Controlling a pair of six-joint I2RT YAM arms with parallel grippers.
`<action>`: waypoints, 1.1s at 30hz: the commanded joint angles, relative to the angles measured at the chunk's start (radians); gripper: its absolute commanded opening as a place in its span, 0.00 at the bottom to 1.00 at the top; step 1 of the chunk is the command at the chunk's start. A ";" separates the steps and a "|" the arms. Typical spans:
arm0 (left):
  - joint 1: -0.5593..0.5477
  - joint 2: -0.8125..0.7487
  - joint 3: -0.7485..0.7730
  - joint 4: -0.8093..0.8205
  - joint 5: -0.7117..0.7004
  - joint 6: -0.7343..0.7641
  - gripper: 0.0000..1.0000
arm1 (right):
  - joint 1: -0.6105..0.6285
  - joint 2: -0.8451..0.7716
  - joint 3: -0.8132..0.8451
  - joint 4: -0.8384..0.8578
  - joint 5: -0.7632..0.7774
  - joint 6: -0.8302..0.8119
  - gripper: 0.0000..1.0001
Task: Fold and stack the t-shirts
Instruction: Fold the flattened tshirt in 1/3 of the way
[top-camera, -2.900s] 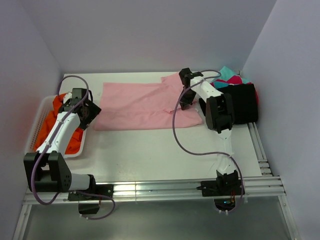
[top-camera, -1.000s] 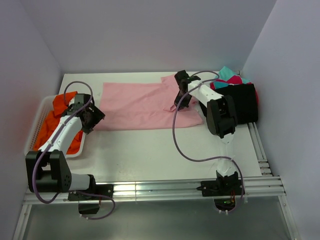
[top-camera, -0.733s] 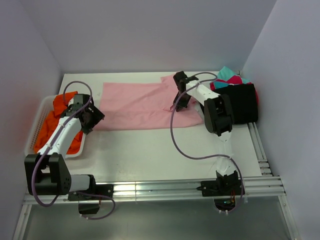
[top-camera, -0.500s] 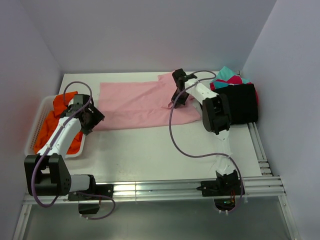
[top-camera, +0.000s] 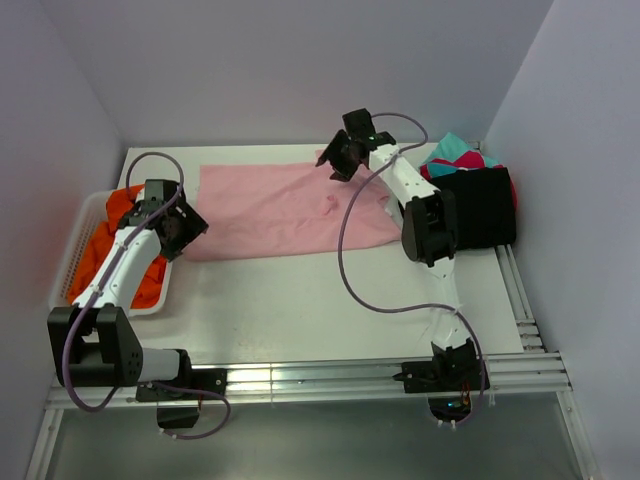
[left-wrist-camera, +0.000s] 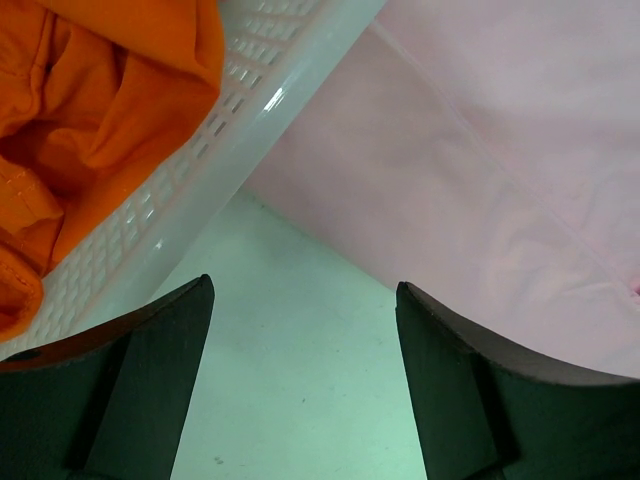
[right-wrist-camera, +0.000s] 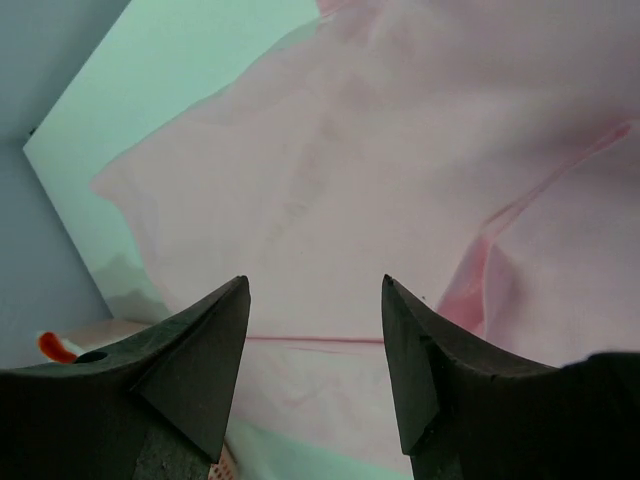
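Note:
A light pink t-shirt (top-camera: 280, 210) lies spread flat across the back of the table. My right gripper (top-camera: 335, 162) hangs open above the shirt's back right part, holding nothing. In the right wrist view the open right gripper (right-wrist-camera: 315, 290) looks down on the pink t-shirt (right-wrist-camera: 340, 150), apart from it. My left gripper (top-camera: 188, 226) stands open at the shirt's left edge, next to the basket. In the left wrist view the left gripper (left-wrist-camera: 305, 290) is empty over bare table, with the pink t-shirt (left-wrist-camera: 480, 150) just ahead. An orange t-shirt (top-camera: 108, 252) fills the basket.
The white mesh basket (top-camera: 68, 262) sits at the left edge, and its rim (left-wrist-camera: 230, 120) with the orange t-shirt (left-wrist-camera: 100, 100) shows in the left wrist view. At the right lies a folded black t-shirt (top-camera: 485, 205) with teal (top-camera: 455, 148) and magenta (top-camera: 472, 160) cloth behind it.
My right gripper has opened, let go of the pink t-shirt and risen toward the back of the table. The shirt has slid a little left. The left arm has barely shifted.

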 joint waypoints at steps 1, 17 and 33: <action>0.003 0.020 0.054 0.008 0.010 0.030 0.80 | -0.005 -0.145 -0.085 0.057 0.030 -0.055 0.63; -0.020 -0.041 -0.179 0.079 0.036 -0.081 0.84 | -0.031 -0.974 -1.215 0.026 0.338 -0.125 0.64; -0.022 0.224 -0.067 0.119 -0.100 -0.189 0.84 | -0.072 -0.719 -1.140 0.147 0.327 -0.174 0.64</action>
